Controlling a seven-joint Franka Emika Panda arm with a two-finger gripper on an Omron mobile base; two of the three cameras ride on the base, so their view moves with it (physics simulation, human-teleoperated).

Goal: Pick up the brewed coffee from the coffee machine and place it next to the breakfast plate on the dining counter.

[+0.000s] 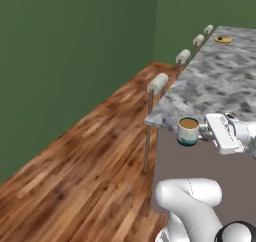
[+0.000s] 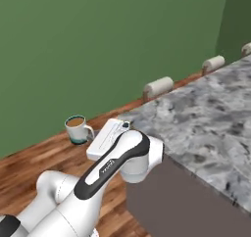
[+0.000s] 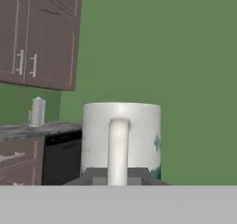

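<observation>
We carry the brewed coffee (image 1: pixel 188 130) by its handle in the closed end effector (image 1: pixel 204 130), beside the bench (image 1: pixel 220 81) corner over the floor, so a tilt could spill it.

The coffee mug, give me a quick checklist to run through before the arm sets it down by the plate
1. Grip: gripper shut on the handle of the coffee mug: ok.
2. Mug upright, coffee inside: ok.
3. Mug over the dining counter: not ok, it hangs off the near corner, above the floor.
4. Breakfast plate in sight: ok, at the far end.
5. Free spot beside the plate: ok, the counter around it looks clear.
</observation>
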